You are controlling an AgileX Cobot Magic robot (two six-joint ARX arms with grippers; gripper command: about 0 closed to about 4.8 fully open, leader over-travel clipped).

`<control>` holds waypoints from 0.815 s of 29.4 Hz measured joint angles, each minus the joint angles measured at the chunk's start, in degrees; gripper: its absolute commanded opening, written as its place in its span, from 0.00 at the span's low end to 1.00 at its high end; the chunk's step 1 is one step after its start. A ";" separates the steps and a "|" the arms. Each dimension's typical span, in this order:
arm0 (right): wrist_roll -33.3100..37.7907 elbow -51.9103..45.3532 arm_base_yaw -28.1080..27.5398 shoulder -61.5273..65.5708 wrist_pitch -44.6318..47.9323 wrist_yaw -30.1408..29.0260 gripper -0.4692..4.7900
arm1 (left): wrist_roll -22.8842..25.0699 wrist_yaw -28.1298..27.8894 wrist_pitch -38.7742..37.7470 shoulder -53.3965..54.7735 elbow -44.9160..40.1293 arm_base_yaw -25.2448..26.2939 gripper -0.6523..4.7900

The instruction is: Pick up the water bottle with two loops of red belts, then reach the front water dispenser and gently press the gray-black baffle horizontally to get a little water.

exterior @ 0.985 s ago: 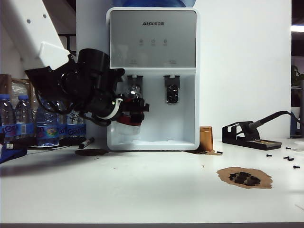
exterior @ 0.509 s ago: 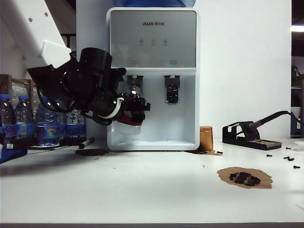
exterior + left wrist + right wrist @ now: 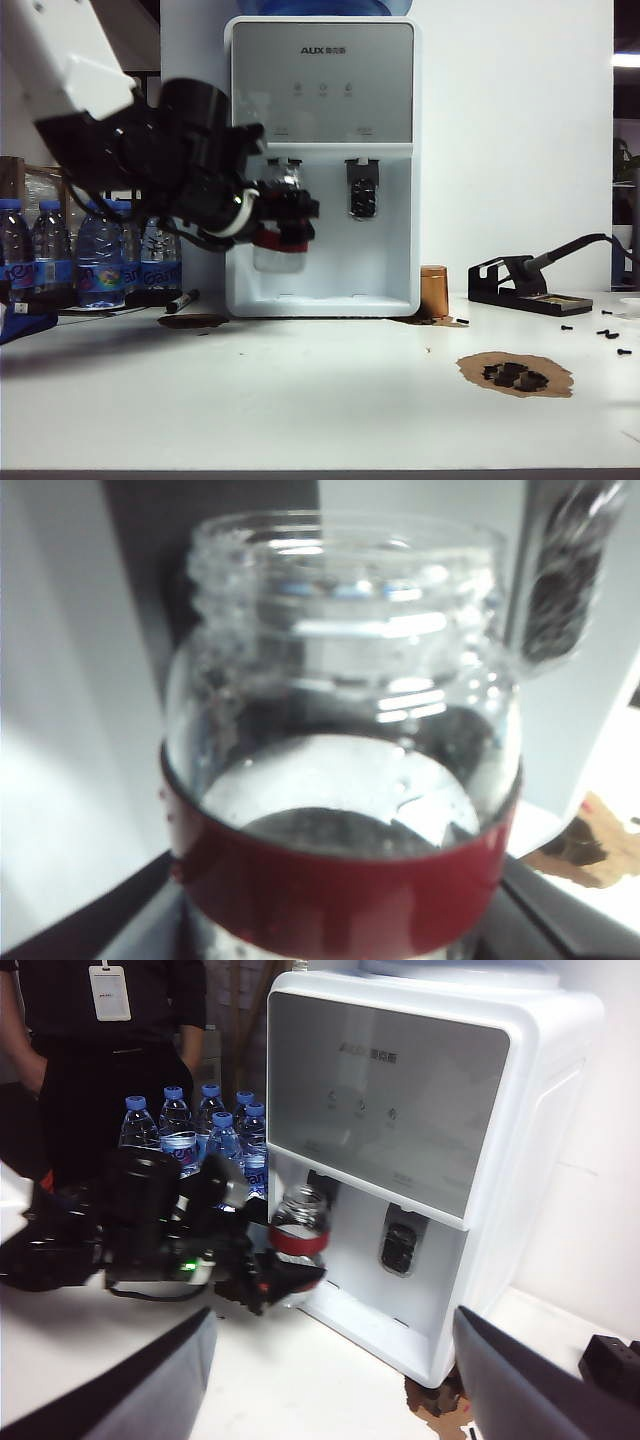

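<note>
The water bottle (image 3: 279, 256), clear glass with a red band, hangs upright in the water dispenser's (image 3: 320, 90) left bay. My left gripper (image 3: 287, 214) is shut on its body from the left. The bottle's neck covers most of the left gray-black baffle (image 3: 322, 1182); the right baffle (image 3: 361, 188) is clear. In the left wrist view the water bottle (image 3: 340, 730) fills the picture, with a dark baffle (image 3: 560, 580) beyond it. My right gripper (image 3: 330, 1390) stands open over the table and holds nothing, looking at the water bottle (image 3: 298, 1225) and the dispenser (image 3: 400, 1070).
Blue-capped plastic bottles (image 3: 90, 260) stand left of the dispenser, with a marker (image 3: 182, 300) in front. A copper cup (image 3: 433, 292), a soldering-iron stand (image 3: 520, 285), loose screws (image 3: 610, 335) and a brown patch with black pieces (image 3: 515, 373) lie to the right. A person (image 3: 110, 1040) stands behind.
My left arm has lifted the bottle a little in front of the left spout. The grip is unchanged.
</note>
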 measured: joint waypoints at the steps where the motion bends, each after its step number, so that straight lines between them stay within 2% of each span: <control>1: 0.00 0.00 0.00 0.00 0.00 0.00 0.81 | 0.00 0.07 0.37 -1.18 -1.27 -0.02 0.11; 8: 0.02 0.00 0.00 0.00 -0.04 0.02 0.81 | 0.00 2.97 1.05 -7.02 -9.31 -0.61 0.11; 10: 0.02 0.00 0.00 0.00 -0.72 -0.15 0.81 | -0.02 5.81 1.62 -9.53 -13.84 -1.46 0.11; 16: 0.04 0.00 0.00 0.00 -2.25 -4.79 0.81 | 0.00 9.70 12.85 -11.08 -25.11 -5.70 0.11; 21: 0.02 0.00 0.00 0.00 -2.21 -4.94 0.81 | -3.76 9.90 20.35 -11.06 -28.65 -10.12 0.11; 24: 0.02 0.00 0.00 0.00 -2.23 -4.98 0.81 | -4.98 8.68 20.79 -11.06 -29.70 -12.28 0.11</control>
